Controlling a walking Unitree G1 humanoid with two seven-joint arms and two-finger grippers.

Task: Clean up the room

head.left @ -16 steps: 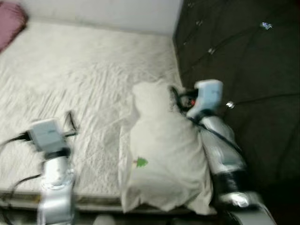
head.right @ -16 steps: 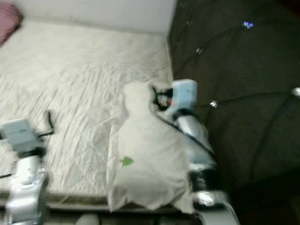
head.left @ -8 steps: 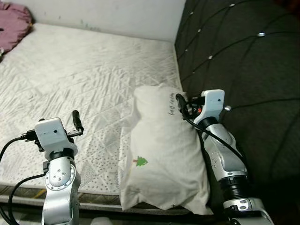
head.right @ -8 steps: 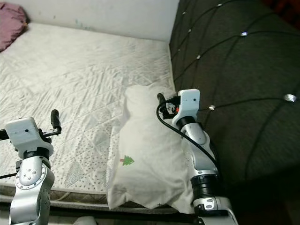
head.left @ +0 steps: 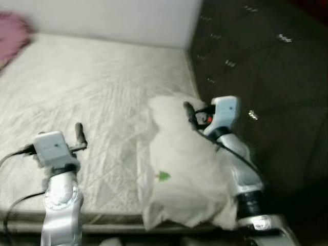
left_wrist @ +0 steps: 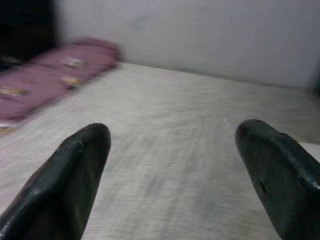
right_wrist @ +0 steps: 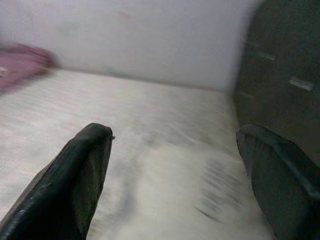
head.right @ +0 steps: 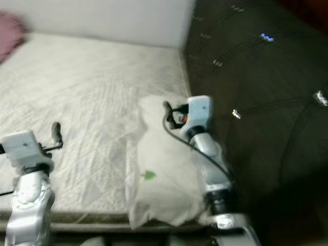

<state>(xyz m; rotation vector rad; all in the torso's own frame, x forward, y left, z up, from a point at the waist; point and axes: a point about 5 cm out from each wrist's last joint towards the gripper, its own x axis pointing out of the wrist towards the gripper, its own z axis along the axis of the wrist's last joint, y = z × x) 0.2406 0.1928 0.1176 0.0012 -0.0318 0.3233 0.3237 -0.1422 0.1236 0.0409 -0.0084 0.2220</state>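
At far left of the head views, a pink bundle (head.left: 13,38) lies at the top corner of the white quilted mattress (head.left: 102,102). Nearer the robot, the left arm is raised upright over the mattress's near edge; the left gripper (left_wrist: 172,175) points forward across the bed, fingers spread wide apart, holding nothing. Right of centre, a cream pillow (head.left: 182,169) with a small green tree print (head.left: 164,176) lies lengthwise on the mattress, its near end overhanging the bed edge. The right arm rises beside the pillow's right side; the right gripper (right_wrist: 175,175) hovers above the pillow's far end, fingers spread wide, empty. At far right stands a dark tufted headboard (head.left: 266,66), next to the pillow.
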